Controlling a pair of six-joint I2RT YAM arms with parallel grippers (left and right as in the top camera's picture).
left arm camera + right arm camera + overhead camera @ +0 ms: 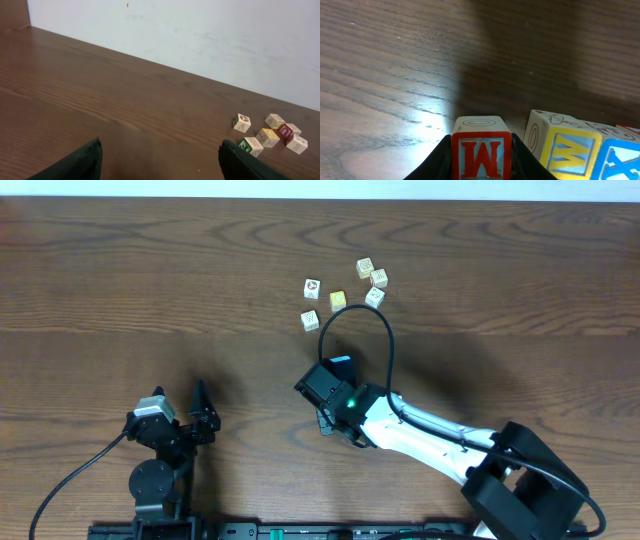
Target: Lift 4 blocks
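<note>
My right gripper is shut on a block with a red-framed letter face and a whitish top. Its black fingers press both sides of it. Close on its right stand a yellow-framed W block and a blue X block; whether they touch it I cannot tell. From overhead the right gripper is at the table's middle, with a few greyish blocks showing at its lower left. My left gripper stands open over bare wood, also at lower left in the overhead view.
Several loose cubes lie in a cluster at the back; in the left wrist view they sit at the far right, one green-faced near my right finger. A black cable loops above the right arm. A white wall edges the table.
</note>
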